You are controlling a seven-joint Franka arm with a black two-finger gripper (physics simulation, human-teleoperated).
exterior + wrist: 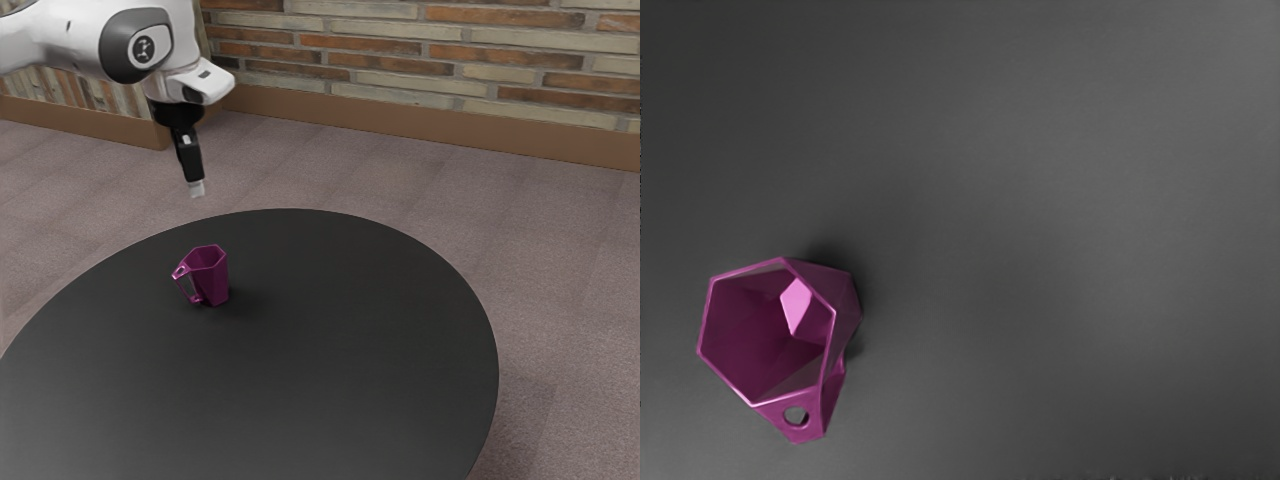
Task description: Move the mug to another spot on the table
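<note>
One container is in play: a faceted magenta plastic mug [203,275], standing upright on the round black counter [350,350], in its far-left part and well in from the rim. Its small handle, pierced by a round hole, points toward the near left.

None of the move looks done yet. The black two-finger end effector [197,188] hangs in the air above and slightly beyond the mug, well apart from it and carrying nothing. From this side-on angle I cannot tell whether it is spread or closed. By my reading, the whole job is still ahead: coming down onto the mug, taking hold, lifting it, carrying it to another patch of counter and setting it down. There is bare black surface on the right and near sides for that.

From the wrist view, the mug [775,345] is seen almost straight down its mouth. The angular hollow holds nothing (only its own purple facets catch the light), so tipping should spill nothing.
</note>
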